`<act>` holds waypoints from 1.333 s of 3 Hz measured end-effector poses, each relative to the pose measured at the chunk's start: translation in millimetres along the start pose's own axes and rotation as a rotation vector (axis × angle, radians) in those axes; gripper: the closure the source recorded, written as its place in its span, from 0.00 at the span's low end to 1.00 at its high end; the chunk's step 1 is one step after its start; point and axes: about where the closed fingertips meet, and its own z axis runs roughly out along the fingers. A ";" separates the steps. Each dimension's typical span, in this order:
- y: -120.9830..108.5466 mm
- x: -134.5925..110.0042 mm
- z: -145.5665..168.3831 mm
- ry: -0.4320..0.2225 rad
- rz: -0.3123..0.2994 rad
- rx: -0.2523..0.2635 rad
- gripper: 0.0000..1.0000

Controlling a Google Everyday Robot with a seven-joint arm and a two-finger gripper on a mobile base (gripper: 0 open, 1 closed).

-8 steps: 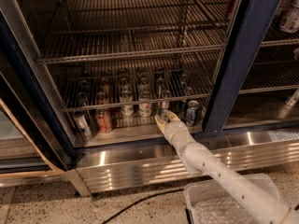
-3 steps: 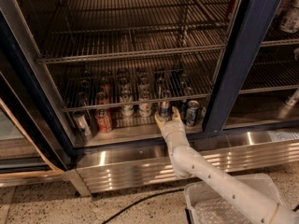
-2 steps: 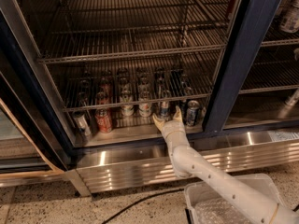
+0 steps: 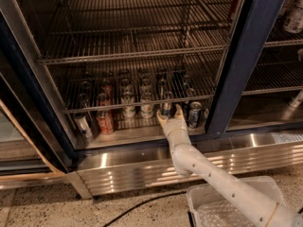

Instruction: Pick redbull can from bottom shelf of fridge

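Camera view. Your arm (image 4: 222,183) reaches in from the near right, over the base of the fridge (image 4: 132,169). The gripper (image 4: 170,114) sits low on the bottom shelf (image 4: 128,134), fingers spread, unclenched, either side of the redbull can (image 4: 165,107). A darker can (image 4: 194,115) stands just to the right.

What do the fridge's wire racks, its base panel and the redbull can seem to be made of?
The wire racks: probably chromed steel, thin glossy rods. The base panel: likely stainless steel, ribbed, with bright reflections. The redbull can, at the open pincer on the bottom shelf: probably painted aluminium, with a shiny silver top.
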 end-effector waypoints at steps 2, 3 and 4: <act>-11.9 -8.8 35.7 -0.031 -0.024 0.060 0.42; -15.7 -2.9 57.4 -0.018 -0.041 0.095 0.46; -19.9 8.6 64.3 0.005 -0.043 0.115 0.45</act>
